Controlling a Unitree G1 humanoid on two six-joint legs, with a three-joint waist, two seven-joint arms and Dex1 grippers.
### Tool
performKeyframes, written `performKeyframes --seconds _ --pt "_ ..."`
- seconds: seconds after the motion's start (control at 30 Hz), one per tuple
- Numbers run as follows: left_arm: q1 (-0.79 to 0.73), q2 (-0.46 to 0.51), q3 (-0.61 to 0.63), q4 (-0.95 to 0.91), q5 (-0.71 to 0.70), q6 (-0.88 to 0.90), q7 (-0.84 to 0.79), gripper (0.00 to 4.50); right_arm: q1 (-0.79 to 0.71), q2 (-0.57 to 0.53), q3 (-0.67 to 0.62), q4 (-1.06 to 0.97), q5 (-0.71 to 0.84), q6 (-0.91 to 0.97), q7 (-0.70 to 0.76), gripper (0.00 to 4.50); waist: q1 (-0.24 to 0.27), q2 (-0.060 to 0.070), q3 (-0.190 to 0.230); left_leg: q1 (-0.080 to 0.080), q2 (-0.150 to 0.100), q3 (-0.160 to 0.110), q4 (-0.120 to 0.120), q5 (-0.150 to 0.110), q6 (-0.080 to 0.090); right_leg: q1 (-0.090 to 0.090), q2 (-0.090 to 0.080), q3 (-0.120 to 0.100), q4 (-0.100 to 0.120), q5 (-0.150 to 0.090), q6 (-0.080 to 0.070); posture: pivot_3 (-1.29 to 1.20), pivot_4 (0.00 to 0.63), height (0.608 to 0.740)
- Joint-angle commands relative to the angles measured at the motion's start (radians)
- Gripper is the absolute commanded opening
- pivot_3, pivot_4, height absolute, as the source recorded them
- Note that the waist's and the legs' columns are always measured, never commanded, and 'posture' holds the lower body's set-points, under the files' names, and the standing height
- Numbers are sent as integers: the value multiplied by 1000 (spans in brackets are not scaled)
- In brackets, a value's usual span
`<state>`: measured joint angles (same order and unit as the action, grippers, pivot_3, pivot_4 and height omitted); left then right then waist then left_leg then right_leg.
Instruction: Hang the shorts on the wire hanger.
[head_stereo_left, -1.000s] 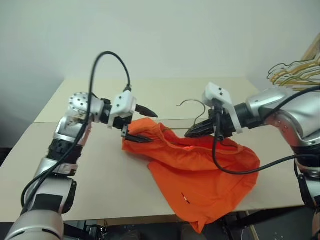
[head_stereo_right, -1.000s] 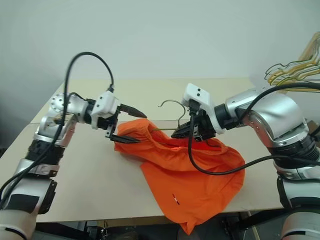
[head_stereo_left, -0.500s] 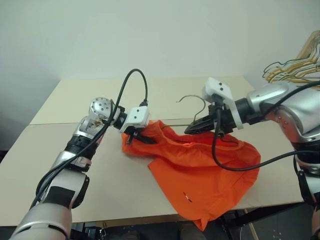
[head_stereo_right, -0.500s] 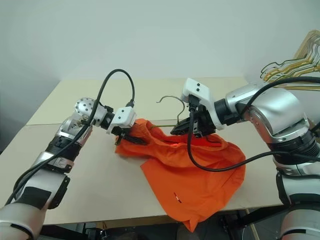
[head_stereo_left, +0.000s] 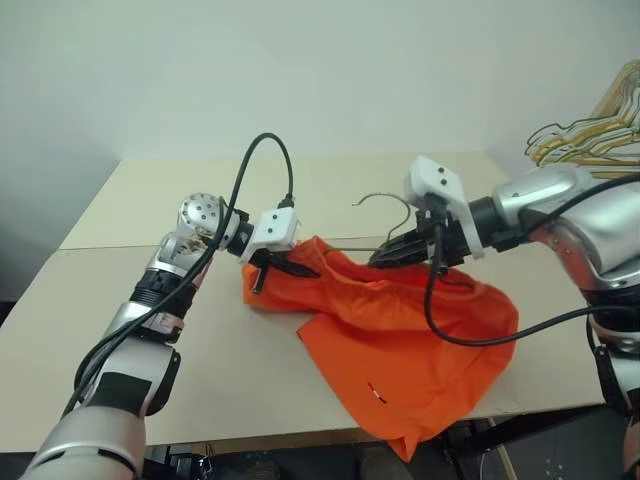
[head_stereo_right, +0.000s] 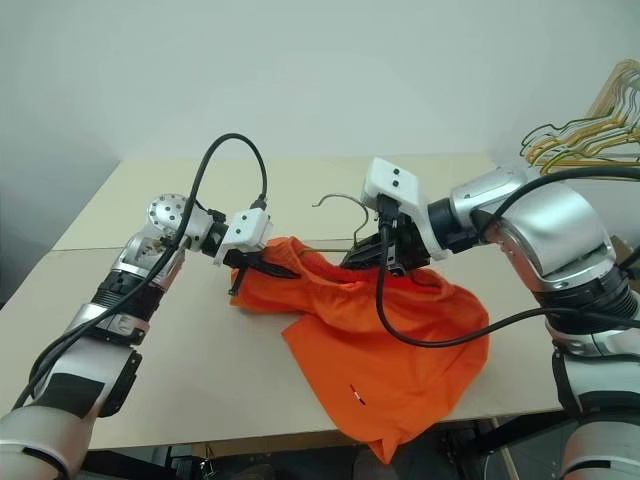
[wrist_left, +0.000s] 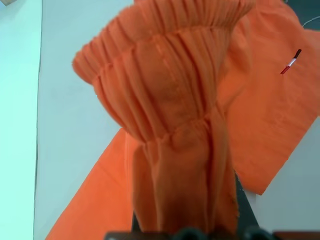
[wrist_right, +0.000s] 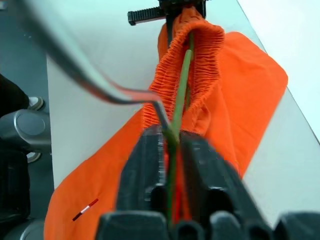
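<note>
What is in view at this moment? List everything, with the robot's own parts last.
shorts: one, bright orange, spread on the table between the two grippers, one leg hanging over the near edge.
wire hanger: one, olive-green, its hook sticking up behind the shorts, its wire running into the gathered waistband.
bunch of hangers: several, yellow and green, at the far right beside the table.
table: one, beige, under everything.
left gripper: one, black fingers, shut on the waistband at the shorts' left end.
right gripper: one, black fingers, around the wire hanger near the hook.
</note>
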<state>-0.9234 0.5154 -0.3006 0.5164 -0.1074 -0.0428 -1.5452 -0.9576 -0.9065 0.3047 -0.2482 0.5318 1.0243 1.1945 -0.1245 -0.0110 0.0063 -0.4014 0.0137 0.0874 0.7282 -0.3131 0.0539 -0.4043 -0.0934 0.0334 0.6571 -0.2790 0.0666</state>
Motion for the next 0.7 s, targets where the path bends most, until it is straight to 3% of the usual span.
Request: performKeyframes --seconds 0.03,0.27,0.37,0.5,0.7 --pt "-5 14 34 -34 -26 9 -6 0 17 -67 -87 -17 -7 -22 4 2139 2 0 0 0 0 0 0 0 0 0 0 0 0 0 0 -154 0 740" --pt "11 35 43 -44 -32 37 4 0 103 -221 -324 -119 112 33 20 4460 2 1 0 0 0 0 -1 0 0 0 0 0 0 0 0 -150 0 740" --pt "16 45 49 -52 -36 47 8 0 278 -335 -441 -193 109 18 49 4460 1 1 0 1 1 1 -1 -1 1 1 0 1 -1 0 0 -152 0 740" --pt "21 48 54 -59 -40 55 14 0 477 -407 -479 -288 62 -35 31 4460 18 2 -1 1 1 2 0 -5 9 0 -1 3 0 0 0 -159 0 740" --pt "27 42 57 -73 -40 64 15 0 566 -420 -442 -290 -4 -105 -26 4460 21 2 -1 3 1 4 0 -5 9 1 0 5 -4 0 1 -150 0 740"
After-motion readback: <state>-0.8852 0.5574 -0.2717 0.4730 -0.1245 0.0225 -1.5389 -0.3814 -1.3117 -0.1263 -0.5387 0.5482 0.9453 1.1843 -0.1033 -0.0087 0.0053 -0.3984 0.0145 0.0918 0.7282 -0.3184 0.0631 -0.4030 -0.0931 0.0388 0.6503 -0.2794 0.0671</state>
